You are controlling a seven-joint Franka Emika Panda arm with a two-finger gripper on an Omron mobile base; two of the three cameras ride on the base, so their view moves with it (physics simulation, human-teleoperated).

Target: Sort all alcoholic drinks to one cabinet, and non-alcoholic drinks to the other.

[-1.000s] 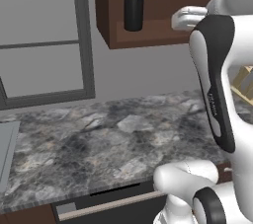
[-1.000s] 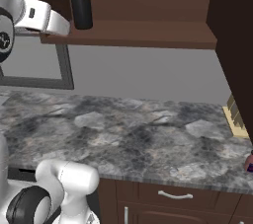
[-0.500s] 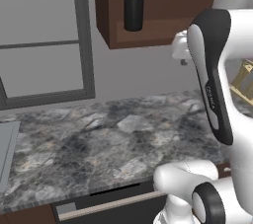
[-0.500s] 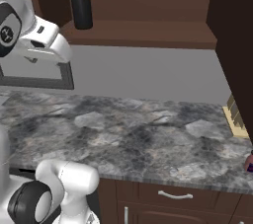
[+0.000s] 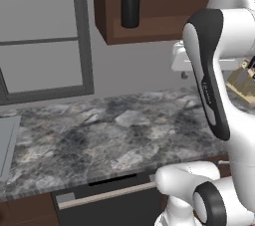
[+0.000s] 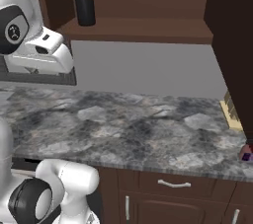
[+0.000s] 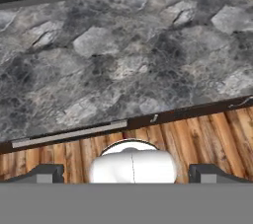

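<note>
Gripper (image 7: 126, 173) fully spread, empty; leave the rigid, likely smooth black blue-lidded cylindrical bottle (image 6: 85, 6) on your far-left shelf.

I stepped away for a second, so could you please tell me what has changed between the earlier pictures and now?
The arm has drawn back from the wall cabinet and swung its hand downward; the gripper, jaws wide apart and empty, now looks down over the granite counter. Nothing was taken hold of or let go. The black bottle with the blue lid stands on the cabinet shelf as before.
</note>
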